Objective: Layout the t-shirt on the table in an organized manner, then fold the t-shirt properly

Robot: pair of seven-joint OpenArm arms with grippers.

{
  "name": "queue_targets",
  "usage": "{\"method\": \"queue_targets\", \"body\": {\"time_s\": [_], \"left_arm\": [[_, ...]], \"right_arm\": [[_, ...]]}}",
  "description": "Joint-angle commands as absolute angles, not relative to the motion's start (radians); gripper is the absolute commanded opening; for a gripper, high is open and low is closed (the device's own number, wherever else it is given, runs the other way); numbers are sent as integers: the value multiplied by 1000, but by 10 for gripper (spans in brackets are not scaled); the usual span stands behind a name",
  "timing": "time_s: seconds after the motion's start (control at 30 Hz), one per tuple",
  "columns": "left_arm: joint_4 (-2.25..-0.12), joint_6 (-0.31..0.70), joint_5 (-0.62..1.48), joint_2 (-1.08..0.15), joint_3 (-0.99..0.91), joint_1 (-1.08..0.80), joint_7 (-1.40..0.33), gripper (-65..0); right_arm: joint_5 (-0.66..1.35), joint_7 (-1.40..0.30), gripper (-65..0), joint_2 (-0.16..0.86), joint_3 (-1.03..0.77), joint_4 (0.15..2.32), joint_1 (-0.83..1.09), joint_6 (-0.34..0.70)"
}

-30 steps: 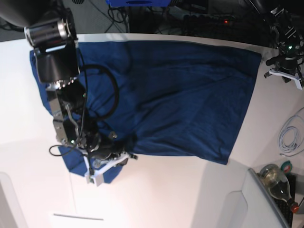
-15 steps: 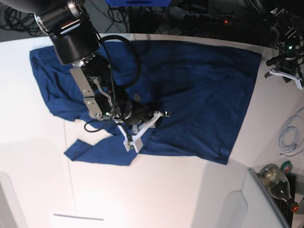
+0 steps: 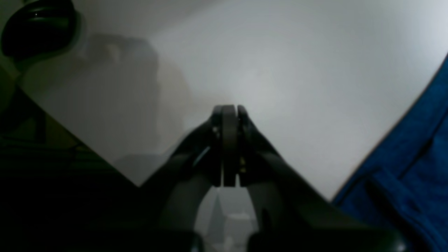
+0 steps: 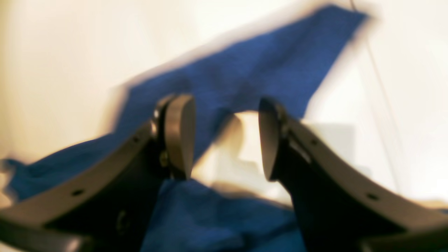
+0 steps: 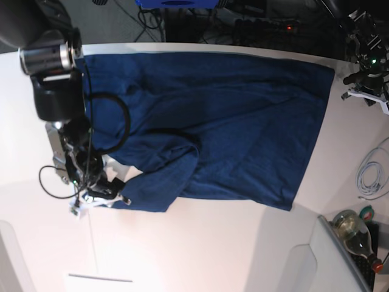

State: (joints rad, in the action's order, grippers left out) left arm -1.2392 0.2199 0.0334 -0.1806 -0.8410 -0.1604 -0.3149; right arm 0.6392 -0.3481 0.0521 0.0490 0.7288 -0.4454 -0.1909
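Note:
The dark navy t-shirt (image 5: 243,128) lies spread across the white table (image 5: 200,243), with a wrinkled flap folded over at its near left corner. My right gripper (image 5: 97,199) hovers at that corner. In the right wrist view it (image 4: 224,140) is open and empty, with a blurred strip of the shirt (image 4: 245,70) behind the fingers (image 4: 180,134). My left gripper (image 5: 366,91) is off the shirt's far right corner. In the left wrist view it (image 3: 229,140) is shut on nothing above bare table, the shirt's edge (image 3: 413,157) to its right.
A white cable (image 5: 371,170) and a glass bottle (image 5: 355,234) lie at the right edge. Grey panels (image 5: 304,267) sit at the near corners. Dark cables and gear (image 5: 243,24) run behind the table's far edge.
My right arm swung from the shirt's middle back to its near left corner. The lower left flap now lies folded over toward the shirt's body. The left arm has barely moved.

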Motion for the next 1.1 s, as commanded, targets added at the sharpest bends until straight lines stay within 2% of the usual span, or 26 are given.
{"method": "queue_targets", "body": {"time_s": [0.0, 0.1, 0.2, 0.93, 1.07], "left_arm": [[-1254, 217, 38, -199, -845, -157, -294, -650], [-1254, 217, 38, -199, -839, -156, -294, -650], [-1254, 216, 38, -199, -837, -156, -294, -650], [-1233, 216, 38, -214, -839, -156, -294, -650], [-1233, 216, 38, -214, -837, -156, -294, -650]], "right_arm": [[647, -331, -369, 47, 50, 687, -512, -176], [647, -262, -369, 53, 50, 568, -553, -176], [647, -211, -369, 53, 56, 556, -550, -174], [647, -173, -372, 84, 59, 541, -549, -176], [645, -156, -390, 97, 59, 539, -530, -176]]}}
